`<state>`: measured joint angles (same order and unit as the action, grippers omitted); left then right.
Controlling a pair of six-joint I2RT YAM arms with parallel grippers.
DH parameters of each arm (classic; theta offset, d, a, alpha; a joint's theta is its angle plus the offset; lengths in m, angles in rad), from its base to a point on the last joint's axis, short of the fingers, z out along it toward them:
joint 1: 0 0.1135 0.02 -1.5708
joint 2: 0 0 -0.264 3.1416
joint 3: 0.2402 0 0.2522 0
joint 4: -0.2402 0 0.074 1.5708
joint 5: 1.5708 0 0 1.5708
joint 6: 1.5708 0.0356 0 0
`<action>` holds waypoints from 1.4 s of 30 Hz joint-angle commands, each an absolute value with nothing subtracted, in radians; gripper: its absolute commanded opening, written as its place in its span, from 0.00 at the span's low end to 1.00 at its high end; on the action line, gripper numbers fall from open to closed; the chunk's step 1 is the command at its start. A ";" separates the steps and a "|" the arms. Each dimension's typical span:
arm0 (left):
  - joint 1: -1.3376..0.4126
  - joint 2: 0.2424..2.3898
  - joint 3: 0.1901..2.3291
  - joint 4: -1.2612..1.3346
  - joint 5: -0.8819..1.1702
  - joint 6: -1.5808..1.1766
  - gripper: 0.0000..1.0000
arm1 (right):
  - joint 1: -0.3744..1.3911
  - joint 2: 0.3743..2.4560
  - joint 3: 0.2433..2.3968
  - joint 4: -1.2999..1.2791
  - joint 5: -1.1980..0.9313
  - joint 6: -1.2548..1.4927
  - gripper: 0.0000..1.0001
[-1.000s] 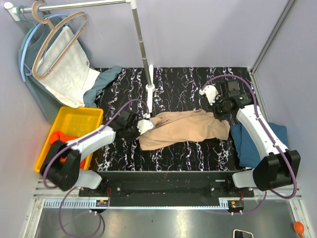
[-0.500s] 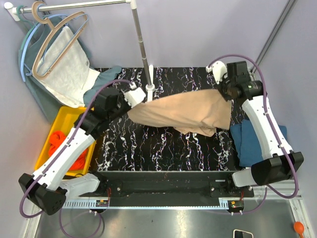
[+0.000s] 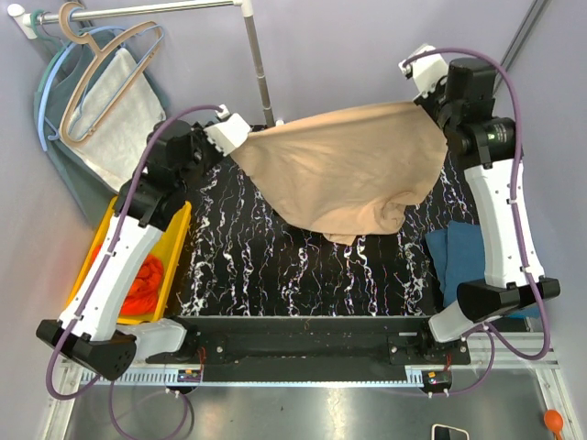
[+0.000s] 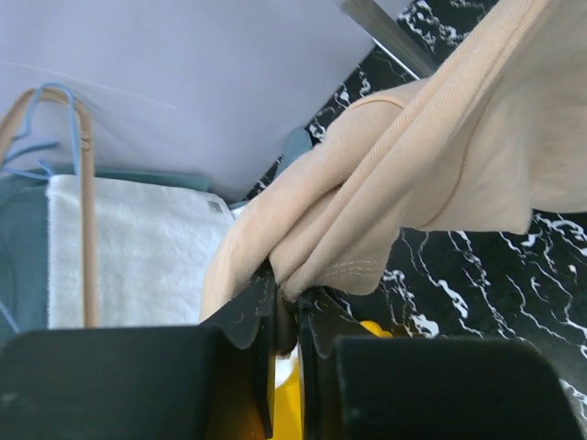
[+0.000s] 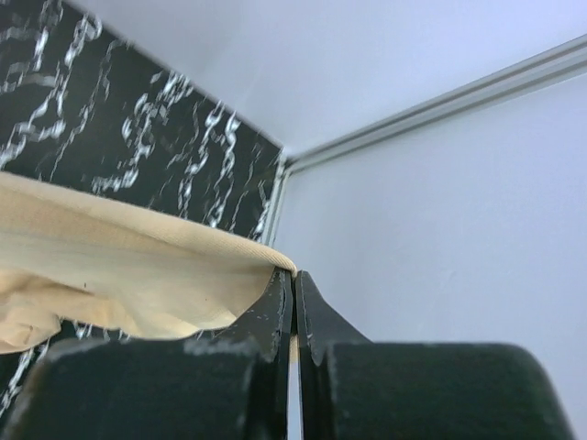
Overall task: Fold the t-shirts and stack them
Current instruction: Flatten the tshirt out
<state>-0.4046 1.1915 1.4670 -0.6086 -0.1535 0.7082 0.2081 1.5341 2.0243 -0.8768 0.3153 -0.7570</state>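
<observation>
The beige-tan t-shirt (image 3: 344,174) hangs stretched in the air above the black marbled table (image 3: 275,275), sagging toward the front. My left gripper (image 3: 231,139) is shut on its left corner, a bunched hem (image 4: 367,229) pinched between the black fingers (image 4: 243,312). My right gripper (image 3: 424,96) is shut on the right corner, where a thin edge of the cloth (image 5: 138,266) runs into the closed jaws. A dark teal-blue t-shirt (image 3: 451,261) lies at the table's right edge. An orange-red t-shirt (image 3: 147,280) sits in the yellow bin (image 3: 179,238).
A metal stand pole (image 3: 259,64) rises behind the held shirt. On the left wall hang hangers (image 3: 101,64) with a white towel (image 3: 119,110) and a dull grey-green garment (image 3: 64,165). An aluminium frame rail (image 5: 440,110) runs along the right wall.
Both arms have risen and moved back, lifting the beige shirt off the table and spreading it wide between them. The grips stayed shut.
</observation>
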 commanded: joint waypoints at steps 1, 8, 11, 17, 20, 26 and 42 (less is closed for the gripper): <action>-0.357 1.172 1.604 -0.562 -0.169 0.693 0.00 | 0.184 1.569 2.193 -0.847 0.433 -0.830 0.00; -0.357 1.273 1.840 -0.519 -0.199 0.673 0.00 | 0.189 1.663 2.491 -0.917 0.371 -0.808 0.00; -0.357 1.318 1.962 -0.483 -0.219 0.667 0.00 | 0.201 1.681 2.537 -0.919 0.370 -0.828 0.00; -0.377 1.316 2.132 -0.543 -0.190 0.656 0.00 | 0.314 1.609 2.502 -0.956 0.435 -0.894 0.00; -0.403 1.234 2.050 -0.554 -0.192 0.692 0.00 | 0.368 1.543 2.467 -0.977 0.459 -0.903 0.00; -0.414 1.051 1.922 -0.587 -0.178 0.730 0.00 | 0.402 1.431 2.430 -1.057 0.491 -0.891 0.00; -0.400 1.161 1.939 -0.465 -0.413 0.909 0.00 | 0.402 1.359 2.235 -0.864 0.604 -0.943 0.00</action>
<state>-0.4347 1.0920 1.9221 -0.6769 -0.1909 0.8131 0.4274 1.3285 2.2974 -0.9913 0.3973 -0.8192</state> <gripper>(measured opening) 0.101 0.012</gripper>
